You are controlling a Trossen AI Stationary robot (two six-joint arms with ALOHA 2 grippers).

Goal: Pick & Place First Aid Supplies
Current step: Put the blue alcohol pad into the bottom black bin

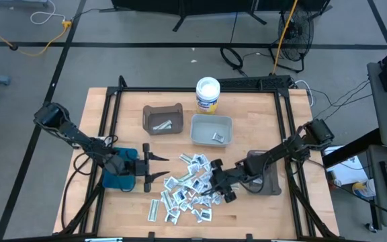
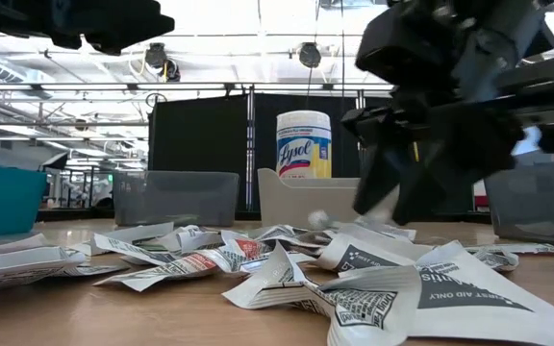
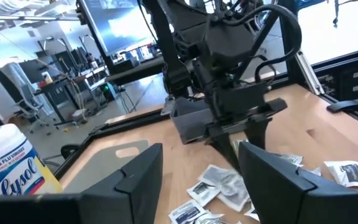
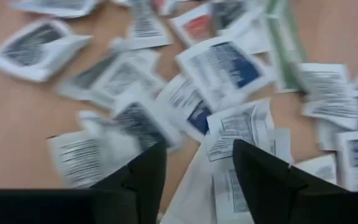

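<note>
High view, read left to right: left gripper (image 1: 161, 167) parked beside teal bin (image 1: 119, 172), fingers spread, holding nothing, likely waiting; scattered small white and silvery first aid packets (image 1: 183, 191) mid-table; right gripper (image 1: 215, 190) lowered over them, fingers parted, nothing gripped, apparently choosing one.

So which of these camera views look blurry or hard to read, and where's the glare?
Right wrist view: packets smeared by motion blur. Low view: right gripper a dark backlit silhouette, nearest packet soft, ceiling lights bright. Left wrist view: bright window glare behind, fingers dark. High view: evenly lit, sharp.
</note>
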